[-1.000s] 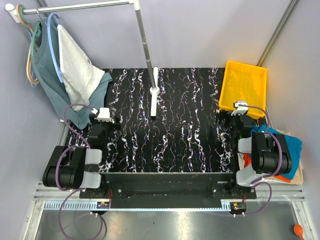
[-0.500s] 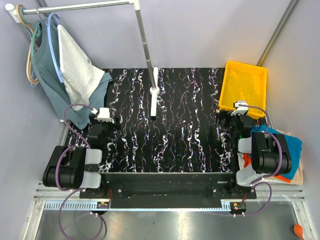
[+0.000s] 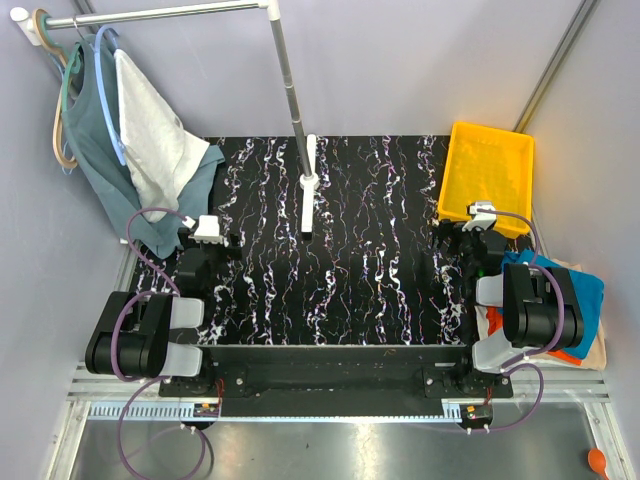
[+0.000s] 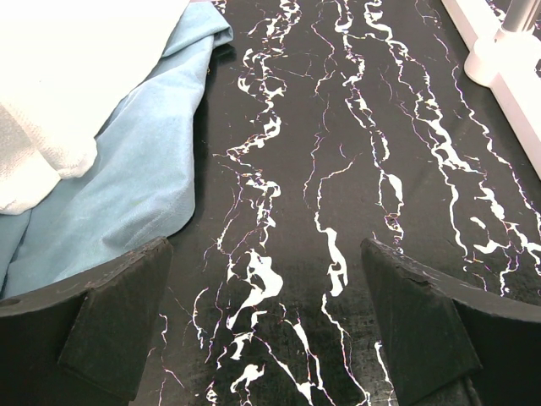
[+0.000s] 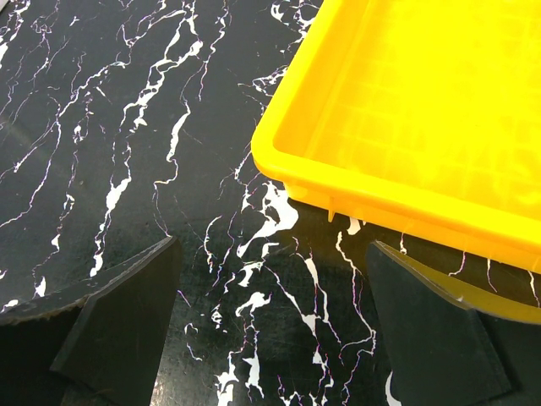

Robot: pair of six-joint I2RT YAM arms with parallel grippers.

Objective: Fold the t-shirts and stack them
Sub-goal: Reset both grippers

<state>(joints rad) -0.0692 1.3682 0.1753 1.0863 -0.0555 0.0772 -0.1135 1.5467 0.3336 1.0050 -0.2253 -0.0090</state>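
The t-shirts lie in a pile off the table's right edge, half under the right arm: a teal-blue one (image 3: 592,288) on top, an orange one (image 3: 491,321) and a cream one (image 3: 598,352) showing beneath. No wrist view shows them. My left gripper (image 3: 222,246) (image 4: 266,338) hovers over the black marbled table (image 3: 350,260) at its left side, open with nothing between the fingers. At the right side my right gripper (image 3: 456,240) (image 5: 270,330) is open and empty too, just short of the yellow tray.
A yellow tray (image 3: 488,175) (image 5: 423,110) stands empty at the back right. A hanger rail on a white stand (image 3: 308,190) (image 4: 507,59) rises mid-table. A grey-green top (image 3: 95,140) (image 4: 127,169) and a white cloth (image 3: 150,130) (image 4: 68,76) hang at the back left, draping onto the table.
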